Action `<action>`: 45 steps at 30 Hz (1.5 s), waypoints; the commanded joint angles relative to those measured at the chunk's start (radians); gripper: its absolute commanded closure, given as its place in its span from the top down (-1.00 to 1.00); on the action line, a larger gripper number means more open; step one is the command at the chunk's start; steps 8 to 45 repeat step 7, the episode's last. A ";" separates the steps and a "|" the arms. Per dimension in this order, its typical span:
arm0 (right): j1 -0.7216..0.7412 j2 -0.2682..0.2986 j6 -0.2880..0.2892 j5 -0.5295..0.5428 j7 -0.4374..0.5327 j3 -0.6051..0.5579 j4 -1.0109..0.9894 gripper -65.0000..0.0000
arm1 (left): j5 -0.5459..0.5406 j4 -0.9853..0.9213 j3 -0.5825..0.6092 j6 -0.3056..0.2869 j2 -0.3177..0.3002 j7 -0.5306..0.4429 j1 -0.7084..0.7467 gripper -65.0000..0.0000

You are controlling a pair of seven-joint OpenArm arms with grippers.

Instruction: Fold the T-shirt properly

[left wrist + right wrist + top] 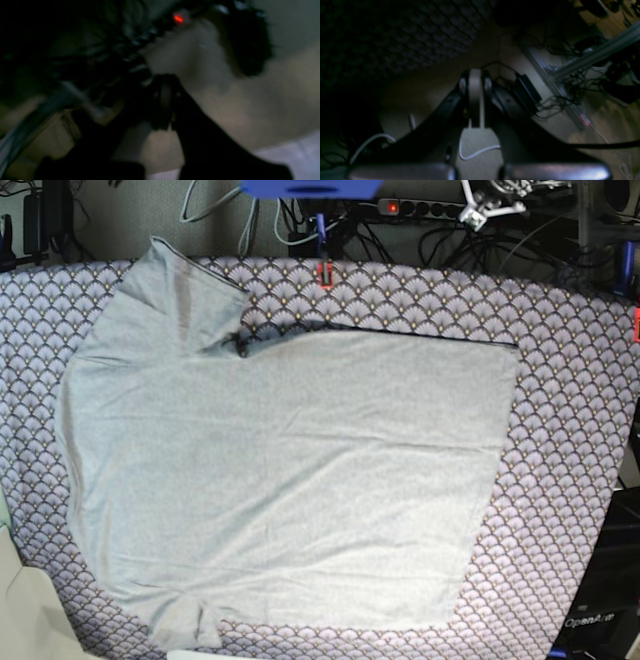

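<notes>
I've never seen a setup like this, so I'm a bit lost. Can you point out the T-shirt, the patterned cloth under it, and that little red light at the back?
T-shirt (290, 480): base view, middle of the body.
Patterned cloth (575, 430): base view, bare part beside the hem.
Red light (391, 207): base view, on the power strip behind the table.

Light grey T-shirt (290, 470) (plain), purple-and-white scallop-patterned cloth (570, 430)

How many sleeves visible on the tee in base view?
2. On the T-shirt, one sleeve lies at the top left near the table's far edge, the other sleeve at the bottom left near the near edge. Both lie flat, unfolded.
</notes>
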 commanded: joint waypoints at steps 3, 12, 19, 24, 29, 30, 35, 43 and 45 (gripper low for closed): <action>-0.001 0.009 0.014 0.013 -0.023 -0.005 -0.005 -1.00 | 0.003 0.000 0.001 0.012 0.008 0.023 0.001 -1.00; 0.045 0.009 0.106 0.018 -0.043 -0.005 -0.005 -1.00 | 0.000 0.000 -0.001 0.055 0.028 0.035 -0.008 -1.00; 0.045 0.009 0.106 0.018 -0.043 -0.005 -0.005 -1.00 | 0.000 0.000 -0.001 0.055 0.028 0.035 -0.008 -1.00; 0.045 0.009 0.106 0.018 -0.043 -0.005 -0.005 -1.00 | 0.000 0.000 -0.001 0.055 0.028 0.035 -0.008 -1.00; 0.045 0.009 0.106 0.018 -0.043 -0.005 -0.005 -1.00 | 0.000 0.000 -0.001 0.055 0.028 0.035 -0.008 -1.00; 0.045 0.009 0.106 0.018 -0.043 -0.005 -0.005 -1.00 | 0.000 0.000 -0.001 0.055 0.028 0.035 -0.008 -1.00; 0.045 0.009 0.106 0.018 -0.043 -0.005 -0.005 -1.00 | 0.000 0.000 -0.001 0.055 0.028 0.035 -0.008 -1.00; 0.045 0.009 0.106 0.018 -0.043 -0.005 -0.005 -1.00 | 0.000 0.000 -0.001 0.055 0.028 0.035 -0.008 -1.00; 0.045 0.009 0.106 0.018 -0.043 -0.005 -0.005 -1.00 | 0.000 0.000 -0.001 0.055 0.028 0.035 -0.008 -1.00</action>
